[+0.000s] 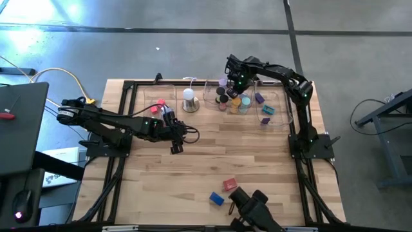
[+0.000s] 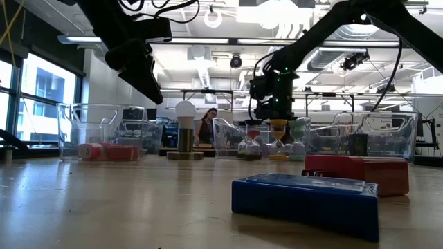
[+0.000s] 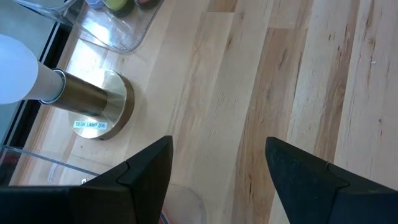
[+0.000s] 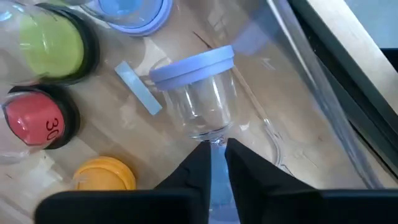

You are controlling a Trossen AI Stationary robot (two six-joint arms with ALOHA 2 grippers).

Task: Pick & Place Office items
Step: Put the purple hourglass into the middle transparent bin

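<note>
1. blue block (image 2: 305, 201) lies nearest the low camera, by the tabletop's near edge; red block (image 2: 356, 173) sits just behind it, partly hidden by it.
2. right gripper (image 4: 216, 163) is down in the middle clear tray (image 1: 278, 115) at the far edge of the tabletop, fingers pinched on the narrow waist of a lilac-capped hourglass (image 4: 200, 93); the hourglass's lower half is cut off behind the fingers.
3. around it in that tray: round pieces with green (image 4: 51, 43), red (image 4: 36, 118) and orange (image 4: 106, 174) tops; a number on the red one, only partly readable.
4. left gripper (image 3: 214, 168) hangs above bare wood near the table's middle, fingers apart, nothing between them.
5. white-domed lamp (image 3: 68, 96) stands by the far edge; a second clear tray (image 2: 104, 131) to its left holds red-pink pieces, hard to make out.
</note>
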